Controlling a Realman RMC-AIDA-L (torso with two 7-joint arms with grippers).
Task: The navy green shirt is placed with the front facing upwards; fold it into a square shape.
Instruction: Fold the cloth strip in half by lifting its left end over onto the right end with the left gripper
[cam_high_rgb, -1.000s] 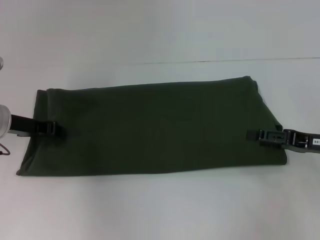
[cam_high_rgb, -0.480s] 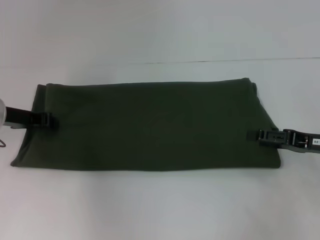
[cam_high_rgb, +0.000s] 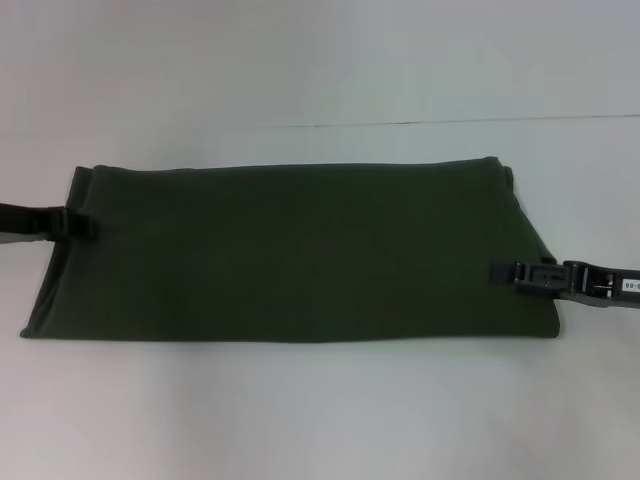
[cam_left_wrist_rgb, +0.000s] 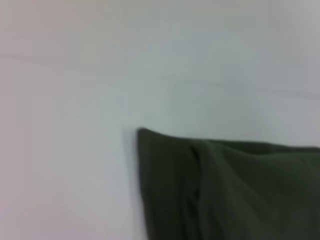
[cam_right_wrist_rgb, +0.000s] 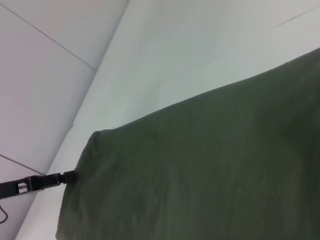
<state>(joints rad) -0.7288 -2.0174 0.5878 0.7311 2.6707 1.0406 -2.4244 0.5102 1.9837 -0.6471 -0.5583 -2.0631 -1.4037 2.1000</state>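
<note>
The left claw (cam_high_rgb: 88, 224) at nine o'clock touches an end of the shirt (cam_high_rgb: 300, 255), a long flat band on the table (cam_high_rgb: 320, 410), and the right claw at three o'clock hovers open above the other, probably to fold it, though I cannot tell if the left one is pinching.

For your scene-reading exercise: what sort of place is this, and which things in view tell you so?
Probably a robot lab or test bench, not a home. A bare white table holds only a folded green shirt, with the left gripper and right gripper at its two ends. A plain white wall stands behind.
</note>
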